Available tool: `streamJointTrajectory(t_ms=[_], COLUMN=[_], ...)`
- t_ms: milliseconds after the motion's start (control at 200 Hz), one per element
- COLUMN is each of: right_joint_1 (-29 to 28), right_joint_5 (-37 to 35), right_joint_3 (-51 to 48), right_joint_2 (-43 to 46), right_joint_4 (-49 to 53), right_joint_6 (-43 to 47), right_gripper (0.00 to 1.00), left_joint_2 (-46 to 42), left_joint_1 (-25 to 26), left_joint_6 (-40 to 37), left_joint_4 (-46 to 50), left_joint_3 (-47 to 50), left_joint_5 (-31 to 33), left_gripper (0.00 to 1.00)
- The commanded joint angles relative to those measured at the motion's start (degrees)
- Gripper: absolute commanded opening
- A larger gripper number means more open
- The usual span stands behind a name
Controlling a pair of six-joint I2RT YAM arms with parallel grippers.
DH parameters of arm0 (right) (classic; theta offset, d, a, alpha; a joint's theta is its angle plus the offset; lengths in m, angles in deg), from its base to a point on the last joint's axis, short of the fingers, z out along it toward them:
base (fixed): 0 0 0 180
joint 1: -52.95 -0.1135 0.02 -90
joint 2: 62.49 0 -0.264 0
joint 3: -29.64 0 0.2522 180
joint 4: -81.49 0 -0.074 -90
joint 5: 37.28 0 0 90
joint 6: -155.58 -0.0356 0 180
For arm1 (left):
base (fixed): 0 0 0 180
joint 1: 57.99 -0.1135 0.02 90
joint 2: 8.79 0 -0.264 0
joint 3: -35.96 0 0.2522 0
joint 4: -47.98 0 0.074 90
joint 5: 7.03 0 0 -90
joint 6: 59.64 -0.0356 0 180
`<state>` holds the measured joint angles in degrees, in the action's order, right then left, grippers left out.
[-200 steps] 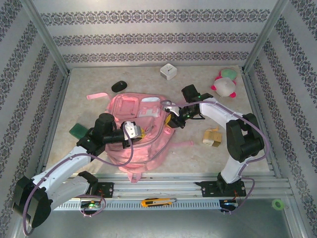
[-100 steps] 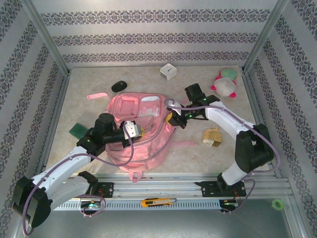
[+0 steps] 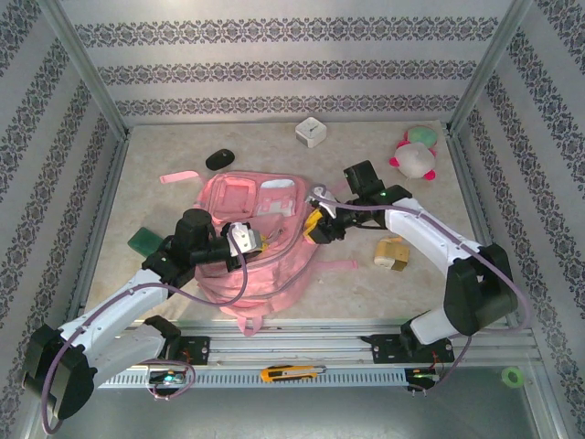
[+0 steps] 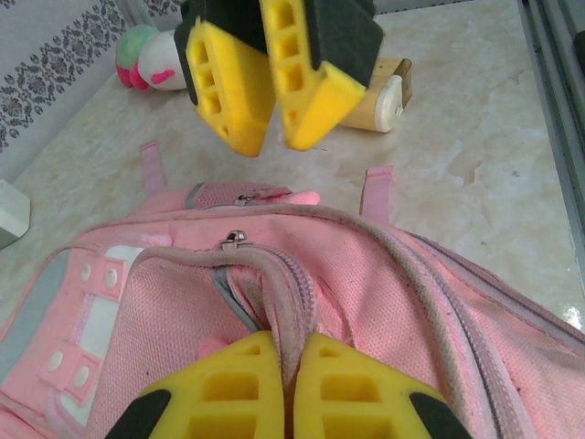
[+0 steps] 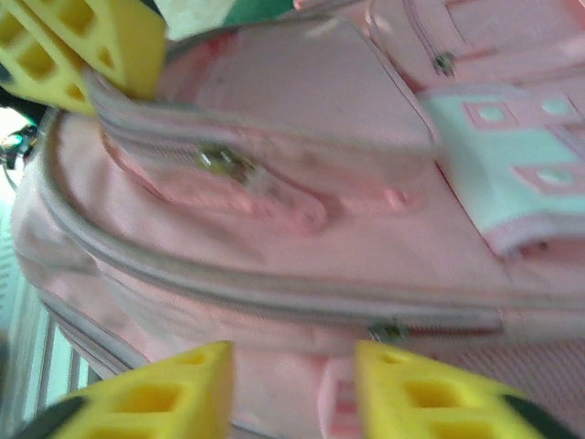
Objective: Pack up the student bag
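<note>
Fabric fills my left gripper (image 4: 291,347): its jaws are clamped on a raised ridge of pink cloth beside a zip on the student bag (image 3: 274,265), which lies flat, front pockets up, in the middle of the table (image 3: 146,197). My right gripper (image 4: 271,137) hovers just over the bag's right edge, jaws parted with nothing between them. Farther out, a pink-and-white plush toy (image 3: 414,157) and a white cube (image 3: 312,132) sit near the back wall, well apart from the bag.
</note>
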<state>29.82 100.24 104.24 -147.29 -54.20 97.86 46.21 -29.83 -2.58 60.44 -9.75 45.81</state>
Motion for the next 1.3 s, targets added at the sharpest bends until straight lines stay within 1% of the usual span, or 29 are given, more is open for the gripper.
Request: streamJointTrajectory(t_ms=[0, 45, 115, 165, 330, 415, 480, 674, 719, 804, 889, 944, 1094, 1244, 1294], right_joint_1=[1.1, 1.1, 1.1, 1.1, 1.1, 0.7, 0.5, 0.3, 0.4, 0.3, 0.3, 0.3, 0.1, -0.2, -0.3], right_joint_5=[-5.0, -5.9, -5.0, -3.0, 2.8, 2.7, 3.4, 10.0, 10.0, 8.9, 8.4, 8.1, 5.9, 3.7, 3.7], right_joint_3=[-1.4, -1.1, -0.4, 0.6, 4.7, 6.1, 6.7, 6.4, 6.0, 6.0, 5.5, 5.2, 5.3, 6.3, 6.8], right_joint_2=[0.1, -1.1, -3.2, -5.0, -10.1, -11.6, -12.0, -10.8, -10.4, -10.4, -10.3, -10.4, -11.5, -12.6, -13.0], right_joint_4=[-2.9, -2.3, -1.7, -1.1, 1.0, 2.5, 4.4, 8.4, 8.4, 8.5, 8.2, 7.4, 4.7, 3.6, 3.6], right_joint_6=[1.9, 4.5, 7.5, 9.0, 9.6, 10.4, 11.8, 12.4, 10.9, 7.4, 6.0, 4.9, 1.3, 0.2, 0.0], right_gripper=[0.46, 0.48, 0.5, 0.5, 0.52, 0.5, 0.47, 0.39, 0.36, 0.35, 0.38, 0.42, 0.47, 0.47, 0.44], left_joint_2=[-0.9, -0.9, -0.9, -1.1, -1.2, -1.2, -1.4, -1.1, -1.0, -1.0, -0.9, -0.8, -1.0, -1.1, -1.1], left_joint_1=[0.2, 0.1, 0.2, 0.1, 0.2, 0.2, 0.1, 0.1, 0.2, 0.1, 0.2, 0.2, 0.2, 0.1, 0.1], left_joint_6=[0.5, 0.5, 0.5, 0.5, 0.7, 0.7, 0.5, 0.3, 0.3, 0.2, 0.3, 0.3, 0.3, 0.4, 0.4], left_joint_4=[-6.8, -7.0, -7.0, -6.9, -7.0, -7.0, -6.9, -7.0, -7.0, -7.1, -7.3, -7.3, -7.3, -7.5, -7.6], left_joint_3=[-1.9, -1.9, -2.1, -2.1, -1.7, -1.7, -1.7, -1.6, -1.5, -1.5, -1.5, -1.4, -1.3, -1.3, -1.3], left_joint_5=[-1.3, -1.4, -1.4, -1.5, -1.8, -1.6, -1.4, -1.0, -1.1, -1.2, -1.3, -1.4, -1.4, -1.4, -1.4], left_gripper=[0.0, 0.0, 0.0, 0.0, 0.0, 0.0, 0.0, 0.0, 0.0, 0.0, 0.0, 0.0, 0.0, 0.0, 0.0])
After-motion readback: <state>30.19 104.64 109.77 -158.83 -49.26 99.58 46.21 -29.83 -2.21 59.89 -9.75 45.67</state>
